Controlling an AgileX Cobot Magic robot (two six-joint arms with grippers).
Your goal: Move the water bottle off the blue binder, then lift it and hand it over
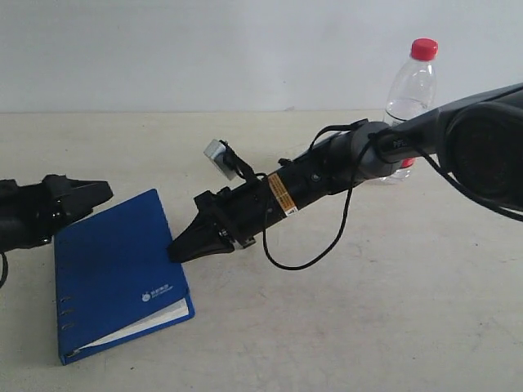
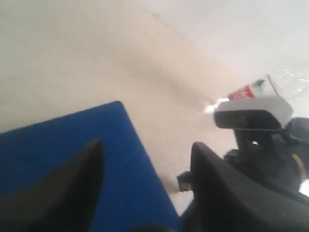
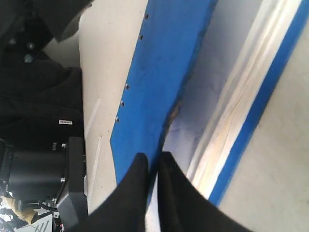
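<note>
My right hand is pinched shut on the blue binder cover edge. My left hand is spread open. My right arm half-hides the water bottle standing on the bench.

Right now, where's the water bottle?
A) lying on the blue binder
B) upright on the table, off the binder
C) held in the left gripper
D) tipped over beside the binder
B: the water bottle stands upright on the table behind the right arm, well apart from the blue binder.
</note>
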